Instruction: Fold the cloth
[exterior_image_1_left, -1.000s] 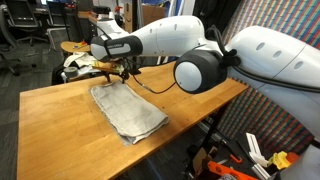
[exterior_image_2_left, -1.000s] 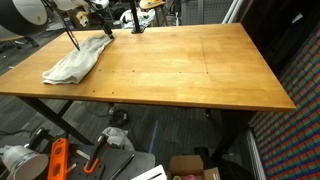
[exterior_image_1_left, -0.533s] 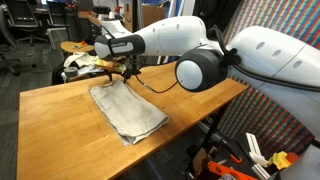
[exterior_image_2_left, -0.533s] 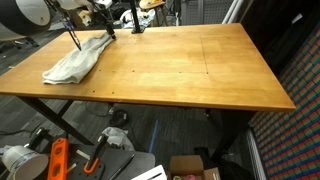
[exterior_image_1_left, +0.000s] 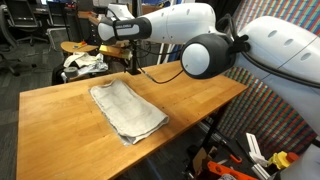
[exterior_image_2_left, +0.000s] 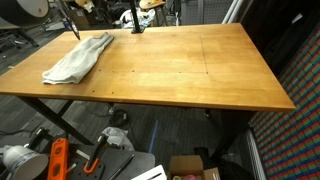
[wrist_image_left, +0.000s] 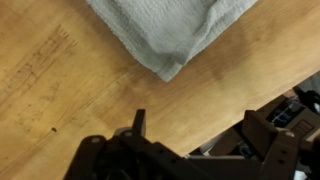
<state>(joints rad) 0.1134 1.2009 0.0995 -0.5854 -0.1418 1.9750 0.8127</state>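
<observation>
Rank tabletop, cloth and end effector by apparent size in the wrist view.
Largest: light wooden tabletop.
Then: black end effector and grey woven cloth, alike; end effector is nearest the camera, so unranked.

rumpled cloth lies on wood table, nr corner.

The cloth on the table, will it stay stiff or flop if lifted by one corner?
Probably floppy: the cloth lies in soft wrinkled layers. Likely light, being thin towel-like fabric. Pushed, it would probably bunch on the wooden table.
</observation>
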